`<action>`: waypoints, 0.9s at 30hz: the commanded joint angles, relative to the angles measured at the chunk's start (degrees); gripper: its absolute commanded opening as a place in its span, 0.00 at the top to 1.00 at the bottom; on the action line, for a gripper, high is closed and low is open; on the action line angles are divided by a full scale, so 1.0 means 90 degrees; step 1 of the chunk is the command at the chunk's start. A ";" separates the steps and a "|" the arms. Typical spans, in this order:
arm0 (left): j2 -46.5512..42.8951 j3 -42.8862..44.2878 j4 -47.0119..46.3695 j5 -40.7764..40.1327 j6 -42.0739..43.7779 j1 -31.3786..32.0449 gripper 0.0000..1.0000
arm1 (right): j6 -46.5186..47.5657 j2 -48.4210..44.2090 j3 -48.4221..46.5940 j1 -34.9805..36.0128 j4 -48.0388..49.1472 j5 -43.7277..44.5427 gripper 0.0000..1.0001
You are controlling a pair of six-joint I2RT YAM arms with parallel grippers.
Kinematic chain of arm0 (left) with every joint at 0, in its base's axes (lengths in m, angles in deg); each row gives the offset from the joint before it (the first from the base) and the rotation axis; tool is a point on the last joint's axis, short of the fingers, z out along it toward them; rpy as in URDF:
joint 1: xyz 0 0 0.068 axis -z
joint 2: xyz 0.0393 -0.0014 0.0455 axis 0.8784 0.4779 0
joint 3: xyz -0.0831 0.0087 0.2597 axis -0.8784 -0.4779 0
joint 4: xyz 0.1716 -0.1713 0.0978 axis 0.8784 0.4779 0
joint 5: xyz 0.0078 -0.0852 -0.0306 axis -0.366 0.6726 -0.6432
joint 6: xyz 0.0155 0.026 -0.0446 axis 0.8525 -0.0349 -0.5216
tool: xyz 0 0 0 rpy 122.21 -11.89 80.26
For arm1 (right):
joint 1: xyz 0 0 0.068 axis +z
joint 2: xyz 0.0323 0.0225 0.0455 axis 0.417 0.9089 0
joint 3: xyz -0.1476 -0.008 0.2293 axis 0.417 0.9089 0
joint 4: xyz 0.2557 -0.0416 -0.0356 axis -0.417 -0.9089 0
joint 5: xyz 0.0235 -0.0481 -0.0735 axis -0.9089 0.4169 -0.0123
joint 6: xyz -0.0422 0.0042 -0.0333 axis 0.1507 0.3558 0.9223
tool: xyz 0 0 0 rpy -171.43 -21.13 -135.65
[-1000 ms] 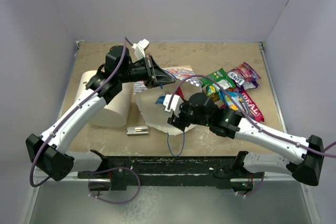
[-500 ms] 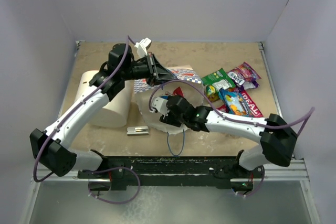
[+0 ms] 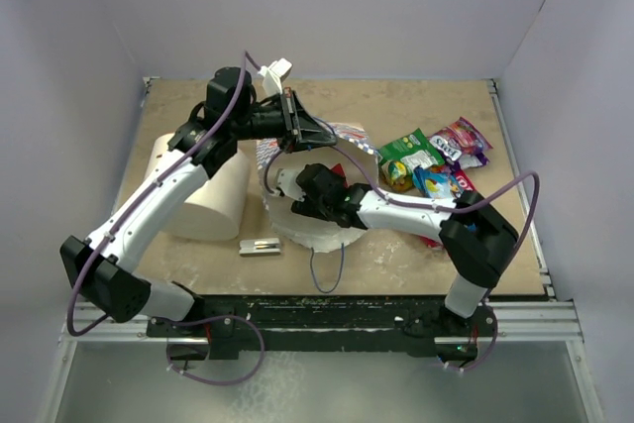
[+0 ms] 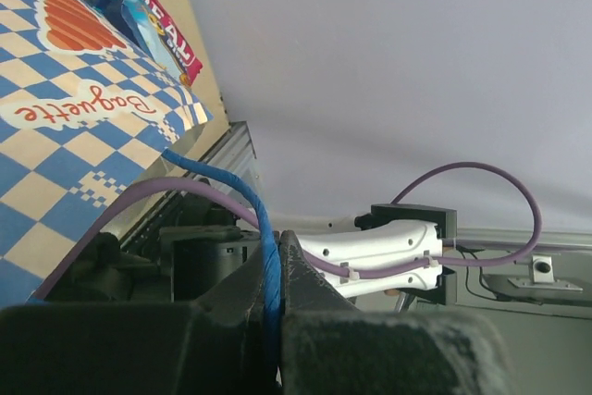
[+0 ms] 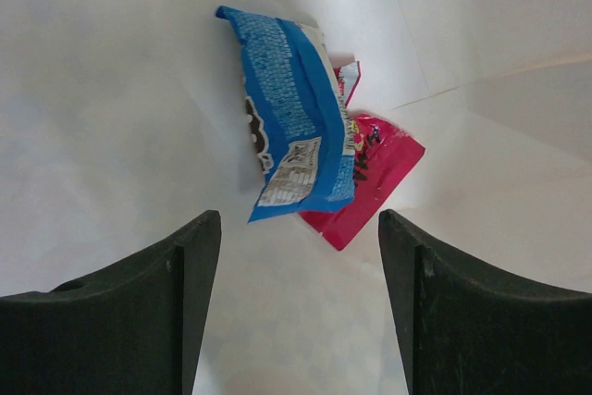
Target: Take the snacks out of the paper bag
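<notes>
Blue handle (image 4: 233,197) is clamped in the left end effector (image 4: 271,270), holding the bag (image 4: 83,150) open. Inside, the right end effector (image 5: 298,228), fingers apart, hovers above the blue packet (image 5: 287,127) overlapping the pink packet (image 5: 381,166); drop straight and pinch the blue one only.

The bag (image 4: 83,154), white with a blue-checked band and a cream inside, lies on the worktop (image 3: 396,106) with one blue string handle (image 4: 262,228) stretched taut. Inside it a blue packet (image 5: 291,136) lies partly over a pink packet (image 5: 379,168). To the bag's right, a green packet (image 3: 409,152), a purple packet (image 3: 462,136) and a light-blue packet (image 3: 433,181) lie close together.
</notes>
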 commanded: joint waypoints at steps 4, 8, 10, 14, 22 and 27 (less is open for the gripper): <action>0.0028 0.0519 0.0329 0.0321 0.0417 0.0041 1.00 | 0.0164 0.0295 -0.0546 -0.0376 0.0280 -0.0375 0.30; 0.0058 0.0767 0.0569 0.0367 0.0667 0.0041 1.00 | 0.0027 0.0507 -0.0634 -0.0469 0.0169 -0.0663 0.31; 0.0015 0.0669 0.0544 0.0295 0.0719 0.0041 1.00 | -0.0050 0.0626 -0.0571 -0.0497 0.0273 -0.0738 0.30; -0.0196 0.0087 0.0129 0.0150 0.0448 0.0048 1.00 | -0.0346 0.0905 -0.0604 -0.0542 0.0292 -0.0881 0.32; -0.0143 0.0236 0.0768 0.0030 0.0622 0.0027 1.00 | -0.0385 0.1230 -0.0676 -0.0659 0.0753 -0.0928 0.38; 0.0209 0.0906 0.1191 0.0097 0.0944 -0.0046 1.00 | -0.0399 0.1249 -0.0824 -0.0660 0.0731 -0.0896 0.56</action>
